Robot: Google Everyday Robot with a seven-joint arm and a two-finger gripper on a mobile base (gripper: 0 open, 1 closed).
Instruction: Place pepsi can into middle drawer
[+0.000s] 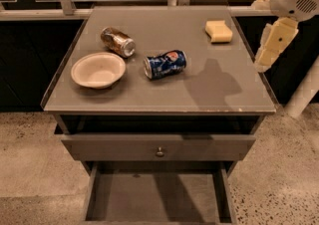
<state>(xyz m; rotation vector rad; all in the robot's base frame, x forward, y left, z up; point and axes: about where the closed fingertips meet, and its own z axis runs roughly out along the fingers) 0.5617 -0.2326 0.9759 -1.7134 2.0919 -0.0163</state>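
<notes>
The hand (270, 45) hangs just past the right edge of the grey surface (164, 94). Nearest it, to its left, a yellow sponge (219, 31) lies flat. Farther left, the pepsi can (165, 64) lies on its side. Farthest from the hand are a brown-gold can (118, 42), also on its side, and a pale bowl (98, 69), upright.
</notes>
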